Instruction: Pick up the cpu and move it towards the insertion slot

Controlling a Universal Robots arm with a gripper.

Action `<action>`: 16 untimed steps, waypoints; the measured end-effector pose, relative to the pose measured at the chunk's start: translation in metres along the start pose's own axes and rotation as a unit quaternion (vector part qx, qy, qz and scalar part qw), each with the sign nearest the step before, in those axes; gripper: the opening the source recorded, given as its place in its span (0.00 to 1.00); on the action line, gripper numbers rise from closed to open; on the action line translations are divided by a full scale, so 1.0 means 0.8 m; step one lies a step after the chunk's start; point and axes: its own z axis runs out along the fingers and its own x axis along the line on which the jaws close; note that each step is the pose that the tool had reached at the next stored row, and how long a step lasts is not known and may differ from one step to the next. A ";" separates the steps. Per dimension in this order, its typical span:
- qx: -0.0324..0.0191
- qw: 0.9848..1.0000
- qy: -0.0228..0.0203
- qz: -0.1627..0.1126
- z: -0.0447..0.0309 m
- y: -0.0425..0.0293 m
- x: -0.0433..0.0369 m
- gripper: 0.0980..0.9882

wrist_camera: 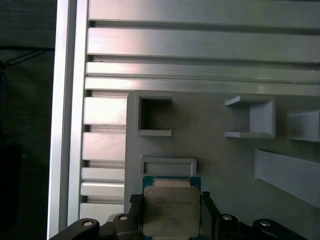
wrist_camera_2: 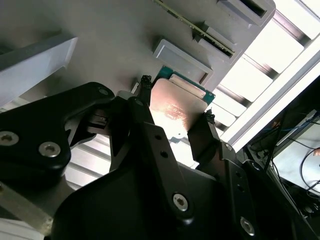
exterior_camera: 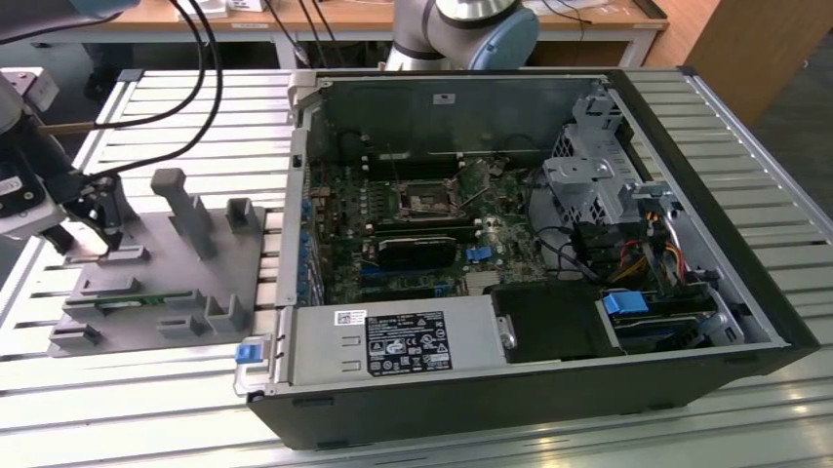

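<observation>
Slatted aluminium bench (exterior_camera: 729, 107) carries an open computer case (exterior_camera: 521, 390), with a grey fixture (exterior_camera: 170, 244) near the bench edge on the exterior view's left. The tool (exterior_camera: 89, 236) hangs low over the fixture's outer end. The insertion slot (exterior_camera: 427, 203) lies on the board inside the case, well apart, with the case wall between. The cpu (wrist_camera: 171, 210) sits between the fingers (wrist_camera_2: 202, 137), which press its opposite edges. An empty raised-rim holder of the fixture lies just beyond it.

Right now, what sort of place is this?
Likely a robotics lab or workshop: an opened desktop computer case lies on a slatted aluminium table, beside a grey plastic fixture where a robot arm's fingers clasp a cpu.
</observation>
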 end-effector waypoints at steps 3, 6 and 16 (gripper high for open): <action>0.000 1.000 0.000 0.000 -0.0010 0.0000 0.000 0.50; 0.000 1.000 0.000 0.000 -0.0020 0.0001 0.000 0.50; 0.000 1.000 0.000 0.000 -0.0053 0.0001 0.000 0.50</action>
